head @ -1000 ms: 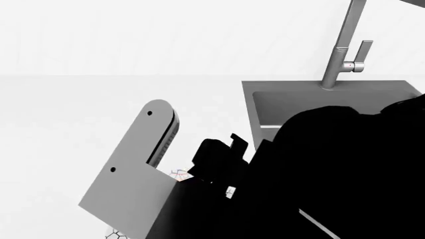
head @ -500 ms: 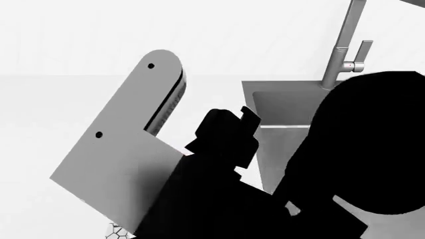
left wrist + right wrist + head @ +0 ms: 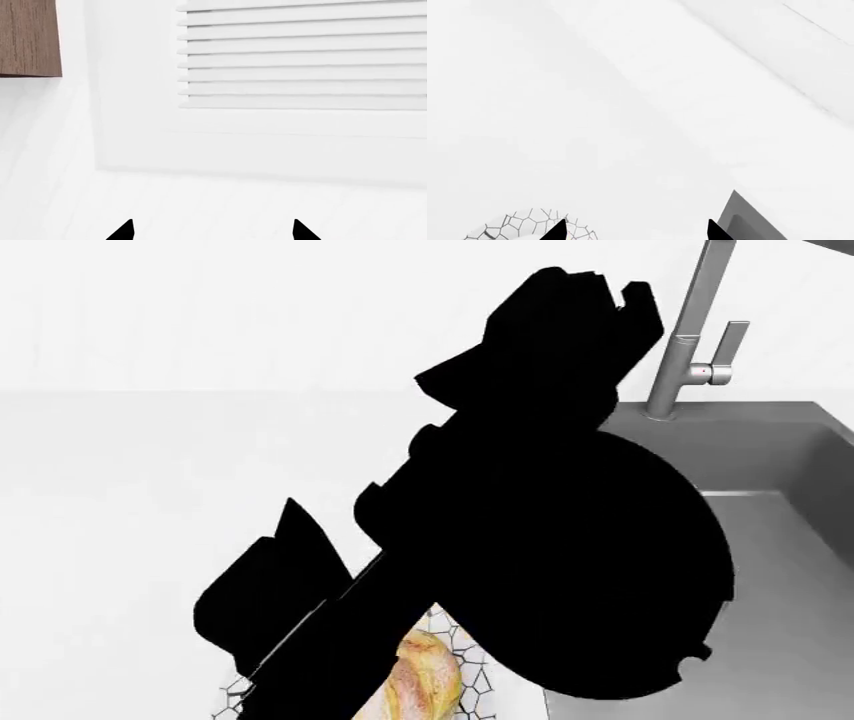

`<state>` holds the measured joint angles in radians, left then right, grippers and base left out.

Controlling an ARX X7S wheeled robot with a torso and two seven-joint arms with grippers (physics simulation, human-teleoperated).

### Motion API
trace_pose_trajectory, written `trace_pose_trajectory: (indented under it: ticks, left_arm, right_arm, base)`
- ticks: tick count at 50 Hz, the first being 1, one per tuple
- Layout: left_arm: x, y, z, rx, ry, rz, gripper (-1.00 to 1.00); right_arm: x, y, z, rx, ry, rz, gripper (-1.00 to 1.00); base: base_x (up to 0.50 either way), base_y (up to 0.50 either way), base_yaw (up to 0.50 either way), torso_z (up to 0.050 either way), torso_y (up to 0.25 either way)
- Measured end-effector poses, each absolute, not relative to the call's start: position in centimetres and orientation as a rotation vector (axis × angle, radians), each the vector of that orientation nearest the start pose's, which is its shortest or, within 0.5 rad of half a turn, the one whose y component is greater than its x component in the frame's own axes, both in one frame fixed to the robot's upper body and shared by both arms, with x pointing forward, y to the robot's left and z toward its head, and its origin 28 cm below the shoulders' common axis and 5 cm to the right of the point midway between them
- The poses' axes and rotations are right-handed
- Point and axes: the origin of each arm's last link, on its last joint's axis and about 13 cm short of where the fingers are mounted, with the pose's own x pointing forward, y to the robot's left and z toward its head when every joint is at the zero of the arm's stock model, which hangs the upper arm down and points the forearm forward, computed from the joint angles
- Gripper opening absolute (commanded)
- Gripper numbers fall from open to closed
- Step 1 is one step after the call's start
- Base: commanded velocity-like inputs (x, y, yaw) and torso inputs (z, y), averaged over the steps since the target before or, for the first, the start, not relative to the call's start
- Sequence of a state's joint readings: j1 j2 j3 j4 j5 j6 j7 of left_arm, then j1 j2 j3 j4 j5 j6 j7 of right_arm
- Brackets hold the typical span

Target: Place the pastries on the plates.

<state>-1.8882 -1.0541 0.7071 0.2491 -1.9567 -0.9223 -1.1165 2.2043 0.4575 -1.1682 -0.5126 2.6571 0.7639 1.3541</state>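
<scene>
Since arms block most of the view, progress: partly judged.
Done: golden-brown bun (image 3: 424,678) on mosaic plate (image 3: 475,672).
Left: donut (unseen).
Pincers: left pincer (image 3: 211,231), right pincer (image 3: 635,231) both spread, empty.

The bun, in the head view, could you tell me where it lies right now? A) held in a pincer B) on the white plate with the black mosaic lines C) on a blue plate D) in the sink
B: the bun lies on the mosaic plate at the bottom of the head view, beside the sink, with no pincer closed round it.
</scene>
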Motion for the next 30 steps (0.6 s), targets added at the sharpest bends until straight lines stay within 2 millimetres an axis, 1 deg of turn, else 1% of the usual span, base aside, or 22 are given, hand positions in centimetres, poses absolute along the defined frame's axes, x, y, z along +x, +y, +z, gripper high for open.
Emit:
trace_pose_trajectory:
  ticks: [19, 30]
  left_arm:
    - [18.3, 28.6, 42.6, 0.021, -0.209, 0.149, 1.00]
    - [18.2, 28.7, 42.7, 0.021, -0.210, 0.151, 1.00]
  right_arm:
    - [14.4, -3.5, 40.4, -0.425, 0.109, 0.372, 1.00]
    - [15.8, -4.3, 41.2, -0.356, 0.053, 0.265, 1.00]
  base:
    - [0.00, 0.00, 0.00, 0.000, 0.000]
    - [0.00, 0.00, 0.00, 0.000, 0.000]
